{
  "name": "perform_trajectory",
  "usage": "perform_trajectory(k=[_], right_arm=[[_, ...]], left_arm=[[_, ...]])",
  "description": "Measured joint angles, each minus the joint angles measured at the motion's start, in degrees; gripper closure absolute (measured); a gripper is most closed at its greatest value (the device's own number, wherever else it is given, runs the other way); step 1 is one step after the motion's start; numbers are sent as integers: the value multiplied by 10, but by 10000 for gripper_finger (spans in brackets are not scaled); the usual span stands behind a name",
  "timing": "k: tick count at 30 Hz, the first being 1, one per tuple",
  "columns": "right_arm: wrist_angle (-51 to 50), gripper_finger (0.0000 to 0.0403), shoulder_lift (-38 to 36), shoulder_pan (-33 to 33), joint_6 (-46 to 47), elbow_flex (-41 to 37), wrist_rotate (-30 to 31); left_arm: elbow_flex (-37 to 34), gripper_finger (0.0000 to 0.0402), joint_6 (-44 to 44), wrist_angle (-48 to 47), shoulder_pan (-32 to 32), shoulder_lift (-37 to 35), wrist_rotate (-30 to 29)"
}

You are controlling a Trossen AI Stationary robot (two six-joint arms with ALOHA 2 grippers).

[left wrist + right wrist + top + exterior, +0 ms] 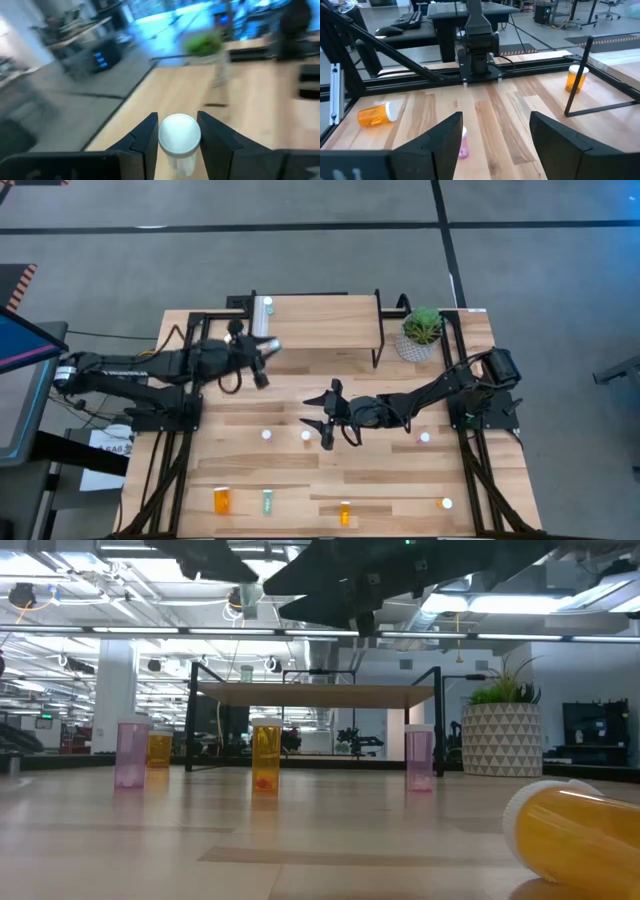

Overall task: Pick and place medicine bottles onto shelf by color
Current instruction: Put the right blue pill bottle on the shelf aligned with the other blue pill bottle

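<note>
We've got the left gripper (176, 145) pinching a pale white-capped bottle (179, 137) up by the shelf (320, 315), where another bottle (266, 306) already stands. Right gripper (322, 417) hangs mid-table, fingers spread wide, holding nothing, a pink bottle (462, 142) below.

Light wood table (400, 480), raised shelf (320, 320) at its far edge with one pale bottle (265, 307) on top, potted plant (421, 332) beside it, white-capped bottles scattered upright, orange bottle (221, 500) lying near the front edge

Bottle (265, 307) on shelf (320, 320), plant (421, 332) right of shelf.
</note>
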Motion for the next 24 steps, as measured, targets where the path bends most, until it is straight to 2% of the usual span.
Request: perform_trajectory(k=[5,12,16,24], right_arm=[[2,148,0,-8,16,0,0],[-10,148,0,-11,24,0,0],[-14,148,0,-11,24,0,0],[-18,148,0,-10,26,0,0]], left_arm=[[35,300,-15,-69,120,25,60],[42,300,-75,-61,245,66,123],[42,300,-86,-61,278,99,158],[43,300,-86,-45,287,156,143]])
